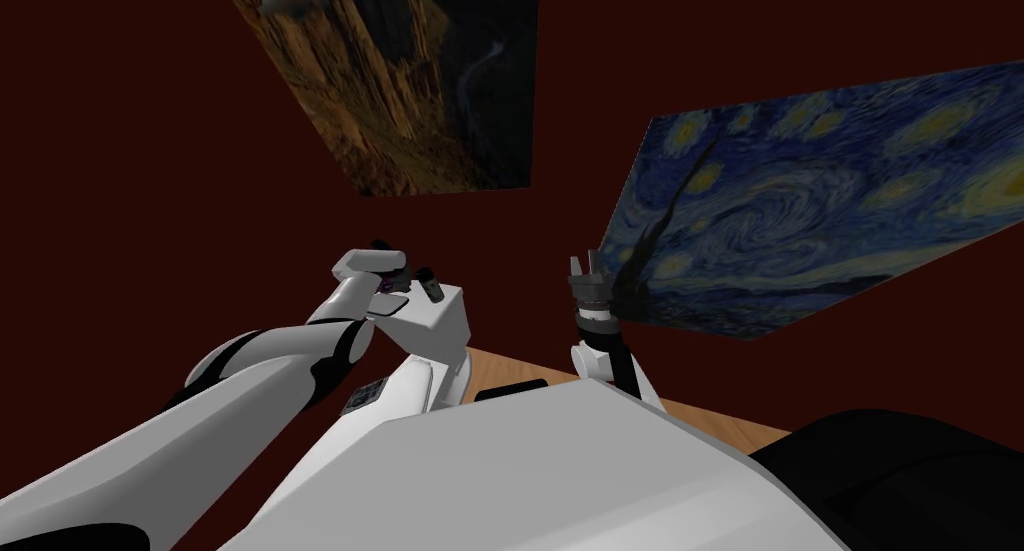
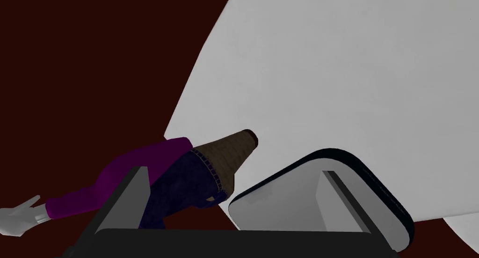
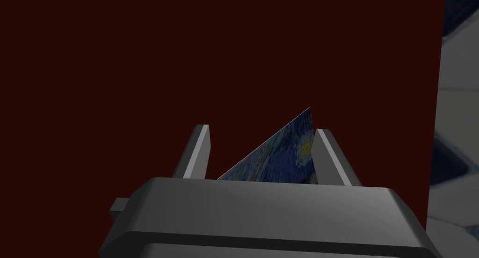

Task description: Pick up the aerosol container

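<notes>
Seemingly, the pick-up is not yet done. A toy figure, purple, dark blue and brown, is seen tilted between the widely spread blades of the left gripper [image 2: 232,171], close beside one finger [image 2: 124,196]; no squeeze is visible. Closing and lifting are left. The right gripper [image 3: 262,129], at 3 o'clock of the left, is spread and empty.

Dark red wall [image 1: 120,125], starry painting [image 1: 830,205]
</notes>
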### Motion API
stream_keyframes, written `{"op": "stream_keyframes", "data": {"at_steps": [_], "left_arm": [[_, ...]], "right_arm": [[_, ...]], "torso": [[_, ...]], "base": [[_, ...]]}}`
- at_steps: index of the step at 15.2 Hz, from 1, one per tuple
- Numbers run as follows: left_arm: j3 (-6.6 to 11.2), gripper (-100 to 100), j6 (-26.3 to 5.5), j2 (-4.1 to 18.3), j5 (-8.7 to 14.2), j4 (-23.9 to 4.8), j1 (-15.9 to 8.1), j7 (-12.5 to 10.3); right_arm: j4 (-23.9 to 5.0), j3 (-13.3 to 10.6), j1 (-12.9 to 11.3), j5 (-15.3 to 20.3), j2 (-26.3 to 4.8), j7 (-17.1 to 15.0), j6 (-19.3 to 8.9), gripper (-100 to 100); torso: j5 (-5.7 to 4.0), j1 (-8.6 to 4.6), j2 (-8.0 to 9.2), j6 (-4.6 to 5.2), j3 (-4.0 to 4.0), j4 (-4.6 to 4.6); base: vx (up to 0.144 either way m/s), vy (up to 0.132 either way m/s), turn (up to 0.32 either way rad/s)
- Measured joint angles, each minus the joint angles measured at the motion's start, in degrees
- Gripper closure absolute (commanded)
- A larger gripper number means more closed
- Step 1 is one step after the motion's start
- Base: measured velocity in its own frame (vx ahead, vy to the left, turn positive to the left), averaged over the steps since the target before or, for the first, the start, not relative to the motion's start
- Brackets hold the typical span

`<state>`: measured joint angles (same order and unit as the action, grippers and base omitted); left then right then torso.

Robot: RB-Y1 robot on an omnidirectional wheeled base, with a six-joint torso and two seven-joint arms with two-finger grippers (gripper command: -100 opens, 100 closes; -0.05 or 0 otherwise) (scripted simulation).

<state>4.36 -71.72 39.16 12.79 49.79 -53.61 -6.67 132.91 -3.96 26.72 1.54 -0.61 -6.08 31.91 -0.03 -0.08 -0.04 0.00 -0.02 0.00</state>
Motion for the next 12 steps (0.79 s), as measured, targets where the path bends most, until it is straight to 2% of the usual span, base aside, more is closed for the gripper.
{"op": "stream_keyframes", "data": {"at_steps": [3, 6, 8, 10, 12], "left_arm": [[0.04, -100, -3.23, 0.90, 0.72, -3.56, -3.21, 0.00], [0.12, -100, -6.34, 1.53, 1.24, -5.60, -5.23, 0.02], [0.14, -100, -8.22, 2.15, 1.72, -7.78, -7.48, 0.00], [0.19, -100, -10.42, 2.32, 1.92, -7.89, -7.92, -0.19], [0.33, -100, -13.16, 2.95, 2.48, -9.00, -9.52, -0.34]], "right_arm": [[0.00, 0.00, 0.00, 0.00, 0.00, 0.00, 0.00, 0], [0.00, 0.00, 0.00, 0.00, 0.00, 0.00, 0.00, 0], [0.00, 0.00, 0.00, 0.00, 0.00, 0.00, 0.00, 0], [0.00, 0.00, 0.00, 0.00, 0.00, 0.00, 0.00, 0], [0.00, 0.00, 0.00, 0.00, 0.00, 0.00, 0.00, 0]], "torso": [[0.00, -0.01, -0.01, 0.00, -0.01, 0.00], [0.01, 0.01, 0.00, -0.01, -0.01, -0.01], [0.01, 0.00, -0.01, 0.00, -0.01, -0.01], [0.02, 0.03, 0.01, -0.01, 0.00, -0.01], [0.01, 0.01, 0.00, 0.00, 0.00, -0.01]], "base": [[0.016, -0.017, -0.018], [0.013, -0.012, -0.007], [0.015, -0.012, -0.016], [0.009, -0.010, -0.009], [0.017, -0.013, -0.015]]}}
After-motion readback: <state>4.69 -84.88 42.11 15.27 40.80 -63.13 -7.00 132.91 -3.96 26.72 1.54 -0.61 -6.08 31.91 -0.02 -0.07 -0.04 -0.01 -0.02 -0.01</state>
